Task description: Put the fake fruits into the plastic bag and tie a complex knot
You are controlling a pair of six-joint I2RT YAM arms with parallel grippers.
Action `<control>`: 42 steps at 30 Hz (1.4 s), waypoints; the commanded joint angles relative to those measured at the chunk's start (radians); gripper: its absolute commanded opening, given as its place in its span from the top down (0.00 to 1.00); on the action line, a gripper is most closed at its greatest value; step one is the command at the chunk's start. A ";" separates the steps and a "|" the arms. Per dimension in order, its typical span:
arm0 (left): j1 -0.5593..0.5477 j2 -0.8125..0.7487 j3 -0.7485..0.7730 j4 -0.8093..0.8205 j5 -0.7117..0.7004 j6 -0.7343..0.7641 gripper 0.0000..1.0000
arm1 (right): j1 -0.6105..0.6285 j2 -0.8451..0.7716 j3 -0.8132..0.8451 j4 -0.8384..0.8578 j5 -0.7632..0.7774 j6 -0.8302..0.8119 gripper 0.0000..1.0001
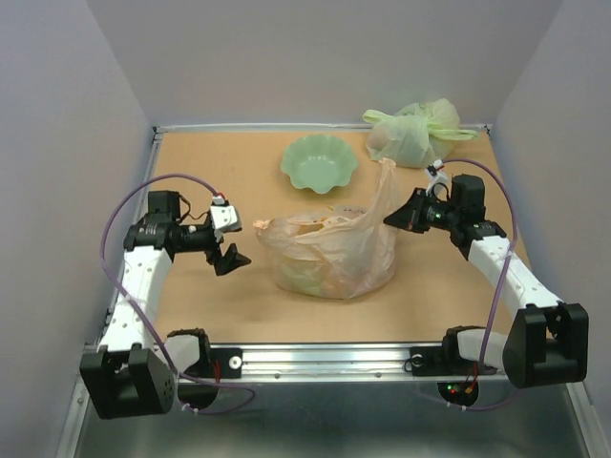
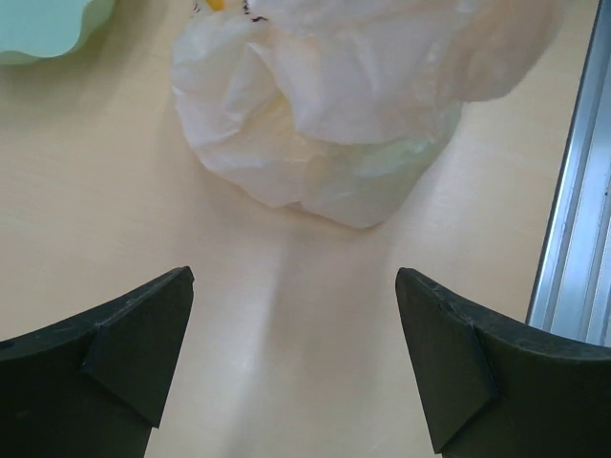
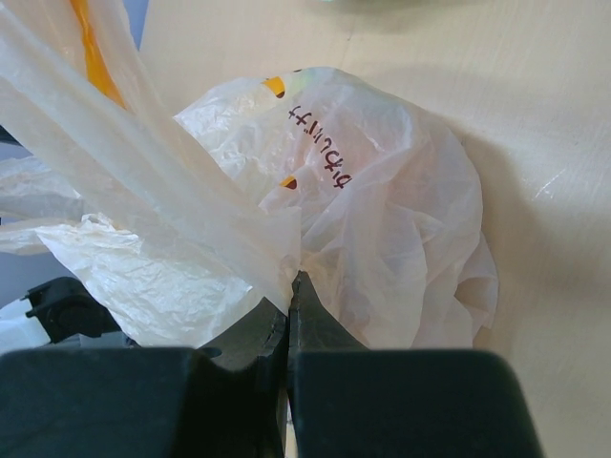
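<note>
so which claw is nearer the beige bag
Right. The right claw is shut on the beige bag, pinching its plastic; the left claw is open beside it, not touching.

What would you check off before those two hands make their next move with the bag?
1. Right hand shut on the plastic bag handle: ok.
2. Left hand open and empty: ok.
3. Left hand on the bag's other handle: not ok, apart from it.
4. Bowl empty: ok.
5. Everything inside the bag: cannot tell, film hides it.
6. Knot tied: not ok.
</note>
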 commanded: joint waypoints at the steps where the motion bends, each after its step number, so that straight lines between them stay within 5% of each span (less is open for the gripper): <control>1: -0.057 -0.180 -0.089 0.333 0.106 -0.138 0.01 | -0.005 -0.013 -0.011 0.054 -0.028 -0.037 1.00; 12: -0.293 -0.199 -0.356 1.165 0.012 -0.675 0.01 | -0.004 0.002 0.006 0.049 -0.052 -0.053 1.00; 15: -0.322 -0.167 -0.357 1.235 0.012 -0.703 0.01 | -0.004 0.004 0.012 0.048 -0.072 -0.073 1.00; 17: -0.338 -0.141 -0.323 1.237 0.038 -0.688 0.12 | -0.004 0.007 0.017 0.043 -0.068 -0.082 1.00; 18: -0.341 -0.136 -0.293 1.234 0.067 -0.677 0.29 | -0.002 0.008 0.024 0.036 -0.062 -0.099 1.00; 22: -0.376 -0.063 -0.125 0.975 0.139 -0.460 0.62 | 0.027 0.007 0.047 0.014 -0.011 -0.139 1.00; 24: -0.441 0.000 -0.006 0.584 0.118 -0.122 0.83 | 0.070 0.002 0.058 0.002 0.057 -0.162 0.99; 27: -0.552 0.140 0.183 0.317 -0.003 0.065 0.95 | 0.134 -0.002 0.087 -0.014 0.121 -0.195 1.00; 30: -0.614 0.244 0.307 0.141 -0.085 0.113 0.98 | 0.171 0.002 0.121 -0.041 0.150 -0.241 1.00; 42: -0.810 0.480 0.587 0.106 -0.238 -0.093 0.96 | 0.305 0.050 0.231 -0.138 0.170 -0.412 1.00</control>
